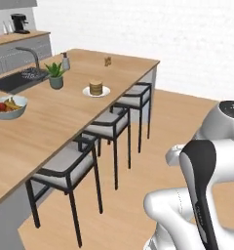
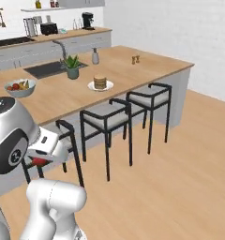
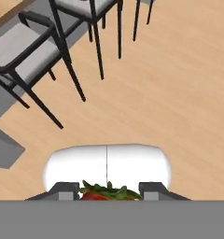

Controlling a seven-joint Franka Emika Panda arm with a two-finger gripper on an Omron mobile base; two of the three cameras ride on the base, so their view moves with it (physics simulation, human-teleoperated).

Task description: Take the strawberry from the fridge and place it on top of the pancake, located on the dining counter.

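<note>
Light wood bench [image 2: 147,63] is seen carrying a pancake [image 2: 100,82] on white plate [image 2: 92,86], potted plant [image 2: 72,66], fruit bowl [image 2: 19,87], soap bottle [image 2: 95,56], small shakers [image 2: 135,59]; sink [image 2: 46,69] with tap [image 2: 60,47] is inset. Stools [image 2: 105,119] are stood on the wood floor [image 2: 180,178].

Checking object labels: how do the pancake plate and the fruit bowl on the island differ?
The pancake sits on a flat white plate near the stool-side edge; the fruit bowl is deep, grey-blue, and sits nearer the sink. The plate carries one tan stack; the bowl holds mixed red and yellow fruit. Both rest on the dining counter, untouched.
</note>
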